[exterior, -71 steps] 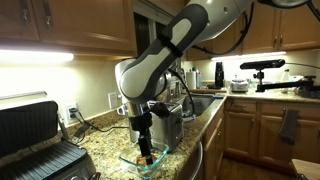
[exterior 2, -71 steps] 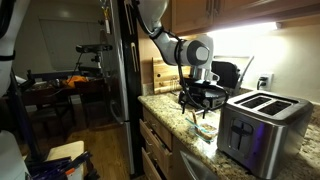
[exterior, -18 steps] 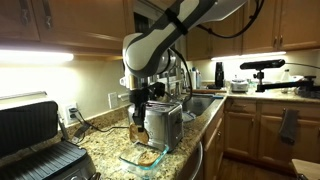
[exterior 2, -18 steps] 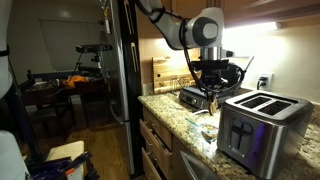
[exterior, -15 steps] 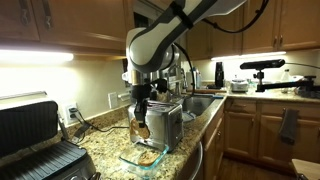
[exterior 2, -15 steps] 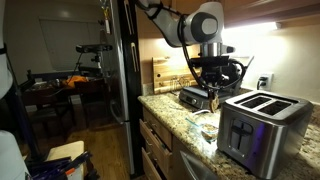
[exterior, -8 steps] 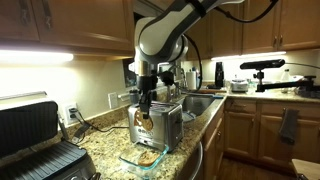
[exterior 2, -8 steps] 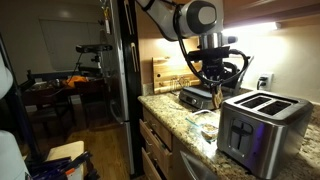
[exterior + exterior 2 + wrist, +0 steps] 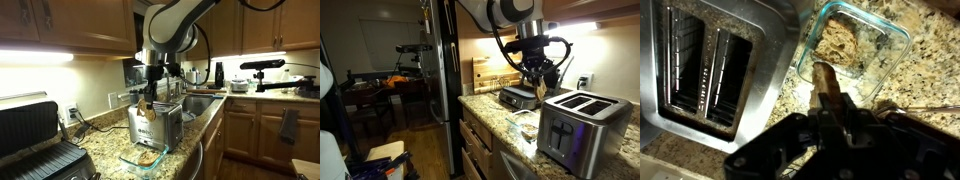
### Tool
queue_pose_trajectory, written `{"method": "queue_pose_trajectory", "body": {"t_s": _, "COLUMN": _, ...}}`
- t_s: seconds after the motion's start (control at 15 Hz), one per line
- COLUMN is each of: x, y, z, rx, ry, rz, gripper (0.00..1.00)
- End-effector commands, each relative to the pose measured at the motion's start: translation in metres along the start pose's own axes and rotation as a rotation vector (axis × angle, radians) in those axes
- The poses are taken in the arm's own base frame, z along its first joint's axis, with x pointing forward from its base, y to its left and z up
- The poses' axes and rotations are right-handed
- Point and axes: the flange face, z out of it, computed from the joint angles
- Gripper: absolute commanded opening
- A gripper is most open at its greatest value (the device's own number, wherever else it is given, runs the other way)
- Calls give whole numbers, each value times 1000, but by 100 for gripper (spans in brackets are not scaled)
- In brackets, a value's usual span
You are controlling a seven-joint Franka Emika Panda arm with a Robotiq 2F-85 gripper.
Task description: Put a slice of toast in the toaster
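A: In an exterior view, state of the gripper?

B: Pointing down, pressed together on the slice of toast. Hanging at 12 o'clock of the toaster, low over its top edge, not down in a slot.

A: Around it?

B: At 6 o'clock of the toaster, a glass dish on the granite counter. At 9 o'clock, well apart, a black-and-silver grill.

A: In an exterior view again?

B: Gripper at 10 o'clock of the toaster, up near the level of its top. Slice small here but visible, brown, held between the fingers. Dish on the counter at 9 o'clock of the toaster, just beside it.

A: Wrist view?

B: Clearest of all. Gripper coming in from 6 o'clock, fingers pinching the slice, seen edge-on as a narrow brown strip. Toaster at 9 o'clock of the slice, two dark slots facing up. Dish at 1 o'clock, holding another piece of bread. Slice overlapping the dish's near edge in this view, to the right of the toaster, touching neither.
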Motion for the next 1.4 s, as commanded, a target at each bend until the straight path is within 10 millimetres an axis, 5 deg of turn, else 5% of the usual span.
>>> {"method": "queue_pose_trajectory", "body": {"t_s": 0.0, "x": -19, "y": 3, "z": -26, "rx": -33, "ry": 51, "rz": 37, "gripper": 9}}
{"method": "queue_pose_trajectory", "body": {"t_s": 0.47, "x": -20, "y": 24, "z": -48, "rx": -60, "ry": 81, "rz": 81, "gripper": 9}}
{"method": "queue_pose_trajectory", "body": {"t_s": 1.33, "x": -19, "y": 62, "z": -37, "rx": -83, "ry": 57, "rz": 197, "gripper": 9}}
